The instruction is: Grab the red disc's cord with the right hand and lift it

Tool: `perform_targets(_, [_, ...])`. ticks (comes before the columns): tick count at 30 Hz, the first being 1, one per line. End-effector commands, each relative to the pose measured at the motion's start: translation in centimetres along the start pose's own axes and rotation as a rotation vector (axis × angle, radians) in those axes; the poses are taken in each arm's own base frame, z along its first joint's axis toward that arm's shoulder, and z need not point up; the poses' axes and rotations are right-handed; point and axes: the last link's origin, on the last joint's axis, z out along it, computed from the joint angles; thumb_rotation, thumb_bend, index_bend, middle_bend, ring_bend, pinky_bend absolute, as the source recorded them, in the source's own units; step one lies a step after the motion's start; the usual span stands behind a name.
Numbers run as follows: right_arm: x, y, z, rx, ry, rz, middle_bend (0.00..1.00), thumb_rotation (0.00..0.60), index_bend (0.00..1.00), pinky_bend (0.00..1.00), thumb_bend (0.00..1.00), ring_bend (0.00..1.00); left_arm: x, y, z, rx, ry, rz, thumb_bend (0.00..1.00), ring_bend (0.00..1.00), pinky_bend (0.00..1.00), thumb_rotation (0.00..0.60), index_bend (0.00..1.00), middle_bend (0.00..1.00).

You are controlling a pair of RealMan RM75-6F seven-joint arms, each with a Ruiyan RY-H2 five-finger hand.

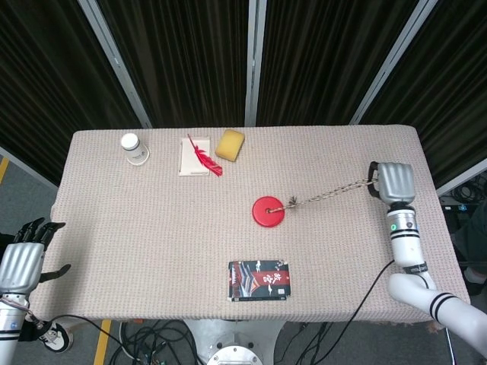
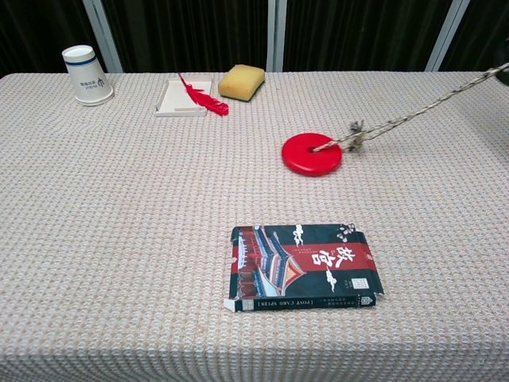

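The red disc (image 1: 269,211) lies on the table right of centre, also seen as the red disc (image 2: 311,153) in the chest view. Its braided cord (image 1: 331,192) runs taut up and to the right into my right hand (image 1: 394,182), which grips the cord's end above the table's right edge. In the chest view the cord (image 2: 421,111) leaves the frame at the upper right and that hand is out of frame. My left hand (image 1: 23,257) hangs off the table's left side, fingers apart, holding nothing.
A dark printed box (image 1: 260,280) lies flat near the front edge. At the back stand a white paper cup (image 1: 132,148), a small white tray with a red feather (image 1: 199,156) and a yellow sponge (image 1: 230,144).
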Motion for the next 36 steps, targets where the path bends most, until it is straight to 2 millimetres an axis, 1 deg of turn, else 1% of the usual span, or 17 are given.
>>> perform_targets(1, [1.5,3.6,0.4,-0.114,0.059,0.021,0.98,0.600,1.00,0.87,0.49,0.77,-0.1,0.1,0.0,-0.003,0.000,0.002,0.00,0.10,0.15,0.600,0.20,0.22])
perform_targets(2, [2.0,4.7,0.4,-0.155,0.081,0.031,0.98,0.600,1.00,0.87,0.49,0.77,0.0,0.2,0.0,-0.004,0.001,0.003,0.00,0.10,0.15,0.600,0.20,0.22])
perform_targets(5, [3.1,7.1,0.4,-0.236,0.120,0.055,0.98,0.600,1.00,0.87,0.49,0.77,0.0,0.3,0.1,-0.006,0.002,0.000,0.00,0.10,0.15,0.600,0.20,0.22])
perform_targets(11, [4.9,11.4,-0.5,-0.369,0.202,0.076,0.98,0.600,1.00,0.87,0.49,0.77,0.0,0.5,0.2,-0.010,0.001,0.001,0.00,0.10,0.15,0.600,0.20,0.22])
perform_targets(13, [5.2,12.5,-0.7,-0.399,0.215,0.077,0.98,0.600,1.00,0.87,0.49,0.77,0.0,0.5,0.2,-0.012,0.002,0.003,0.00,0.10,0.15,0.600,0.20,0.22])
perform_targets(14, [5.2,12.7,-0.9,-0.396,0.210,0.071,0.98,0.600,1.00,0.87,0.49,0.77,0.1,0.6,0.2,-0.012,0.002,0.003,0.00,0.10,0.15,0.600,0.20,0.22])
perform_targets(16, [5.1,12.5,-1.1,-0.363,0.196,0.074,0.98,0.600,1.00,0.87,0.49,0.77,0.0,0.6,0.3,-0.011,0.003,0.003,0.00,0.10,0.15,0.600,0.20,0.22])
perform_targets(19, [4.8,10.1,-1.5,-0.258,0.185,0.105,0.98,0.600,1.00,0.87,0.49,0.77,-0.1,0.6,0.2,-0.008,0.000,0.001,0.00,0.10,0.15,0.600,0.20,0.22])
perform_targets(21, [4.7,7.4,-1.8,-0.163,0.183,0.108,0.98,0.600,1.00,0.87,0.49,0.77,-0.1,0.6,0.2,-0.008,0.000,0.002,0.00,0.10,0.15,0.600,0.20,0.22])
perform_targets(22, [4.7,5.6,-2.0,-0.109,0.186,0.112,0.98,0.600,1.00,0.87,0.49,0.77,-0.1,0.6,0.2,-0.008,0.000,0.002,0.00,0.10,0.15,0.600,0.20,0.22])
perform_targets(24, [5.0,2.8,-2.2,-0.032,0.193,0.133,0.98,0.600,1.00,0.87,0.49,0.77,0.0,0.5,0.2,-0.007,0.003,0.003,0.00,0.10,0.15,0.600,0.20,0.22])
perform_targets(25, [5.3,0.9,-2.3,0.017,0.199,0.154,0.98,0.600,1.00,0.87,0.49,0.77,0.0,0.5,0.2,-0.005,0.005,0.003,0.00,0.10,0.15,0.600,0.20,0.22])
perform_targets(27, [6.0,-1.8,-2.5,0.084,0.214,0.182,0.98,0.600,1.00,0.87,0.49,0.77,0.1,0.4,0.2,-0.002,0.010,0.002,0.00,0.10,0.15,0.600,0.20,0.22])
perform_targets(28, [6.4,-3.5,-2.7,0.125,0.227,0.201,0.98,0.600,1.00,0.87,0.49,0.77,0.2,0.3,0.1,0.000,0.011,0.002,0.00,0.10,0.15,0.600,0.20,0.22])
perform_targets(31, [7.1,-7.5,-3.0,0.212,0.243,0.255,0.98,0.600,1.00,0.87,0.49,0.77,0.1,0.2,0.0,0.003,0.010,0.000,0.00,0.10,0.15,0.600,0.20,0.22])
perform_targets(34, [6.6,-10.0,-3.3,0.269,0.222,0.269,0.98,0.600,1.00,0.87,0.49,0.77,0.0,0.2,0.0,0.006,0.009,-0.003,0.00,0.10,0.15,0.600,0.20,0.22])
perform_targets(36, [5.8,-10.9,-3.5,0.286,0.202,0.232,0.98,0.600,1.00,0.87,0.49,0.77,-0.1,0.1,-0.1,0.007,0.008,-0.005,0.00,0.10,0.15,0.600,0.20,0.22])
